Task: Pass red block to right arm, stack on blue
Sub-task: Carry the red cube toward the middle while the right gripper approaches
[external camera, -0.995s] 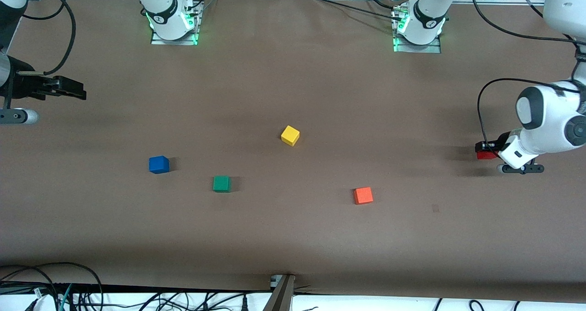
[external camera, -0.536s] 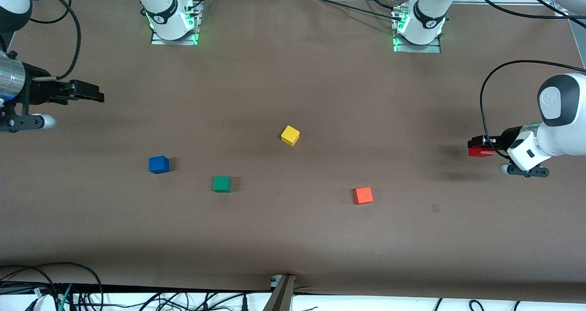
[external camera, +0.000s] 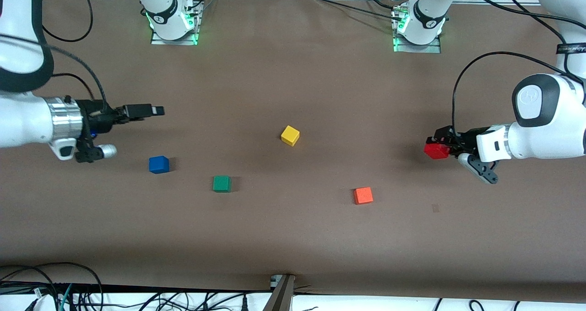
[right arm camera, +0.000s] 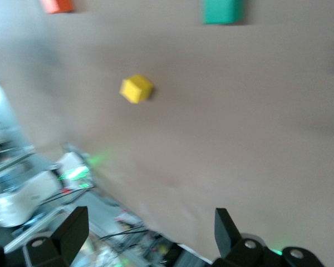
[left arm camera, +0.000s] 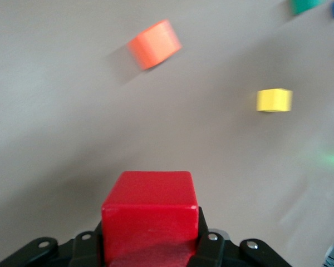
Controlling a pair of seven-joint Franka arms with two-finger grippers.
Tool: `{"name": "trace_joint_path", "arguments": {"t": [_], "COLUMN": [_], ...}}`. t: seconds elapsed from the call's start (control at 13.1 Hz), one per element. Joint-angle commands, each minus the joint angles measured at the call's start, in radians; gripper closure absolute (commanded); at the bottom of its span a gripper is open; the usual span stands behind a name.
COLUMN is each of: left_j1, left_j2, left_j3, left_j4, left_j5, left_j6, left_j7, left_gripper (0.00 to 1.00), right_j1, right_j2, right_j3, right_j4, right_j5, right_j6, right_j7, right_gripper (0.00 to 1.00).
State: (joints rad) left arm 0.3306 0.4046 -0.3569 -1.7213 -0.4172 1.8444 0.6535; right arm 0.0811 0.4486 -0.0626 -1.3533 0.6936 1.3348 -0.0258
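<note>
The red block (external camera: 436,151) is what I track first: it is pinched in the jaws of the left gripper (external camera: 440,149), held in the air over the tabletop (external camera: 293,237) at the left arm's end. Sweeping the front view from its left edge, I see the right arm (external camera: 27,123) lying nearly level, its silver wrist ring turned inward and the right gripper (external camera: 153,111) hanging over bare tabletop just above the blue block (external camera: 159,164); in the right wrist view its two fingers (right arm camera: 72,231) stand spread with nothing between them. Next come the green block (external camera: 221,183), the yellow block (external camera: 290,135) and the orange block (external camera: 363,195), all resting apart on the brown surface. The left arm (external camera: 540,128) is also stretched level, forearm pointing toward the middle. Both bases glow green along the top edge, and loose cables run beneath the tabletop's near edge.
</note>
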Motion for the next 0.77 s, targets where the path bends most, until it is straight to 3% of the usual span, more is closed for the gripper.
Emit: {"name": "trace_joint_path", "arguments": {"t": [0.0,0.31,0.46,0.69], "left_j1": [-0.016,-0.094,-0.16,-0.255], "left_j2": [0.028,0.069,0.088,0.131], "left_j3": [-0.042,-0.093,-0.096,-0.096], "left_j4": [0.026,0.034,0.037,0.04], "left_j5": [-0.128,-0.314,-0.375,-0.691], "left_j6": [0.048,0.151,0.269,0.335], "left_j7": [0.176,0.257,0.41,0.614], "left_gripper": [1.0,1.0,1.0,1.0], "right_j1": [-0.006,0.037,0.077,0.135], "right_j2": [0.086,0.188,0.2,0.213], "right_j3": [0.001,0.001,0.001,0.001], "right_j4": [0.017,0.016,-0.019,-0.081], "right_j5": [0.201,0.488,0.562,0.711], "right_j6": [0.009,0.069,0.136,0.208], "right_j7": [-0.011,-0.011,-0.013,-0.013], "right_gripper": [0.0,0.0,0.0,0.0]}}
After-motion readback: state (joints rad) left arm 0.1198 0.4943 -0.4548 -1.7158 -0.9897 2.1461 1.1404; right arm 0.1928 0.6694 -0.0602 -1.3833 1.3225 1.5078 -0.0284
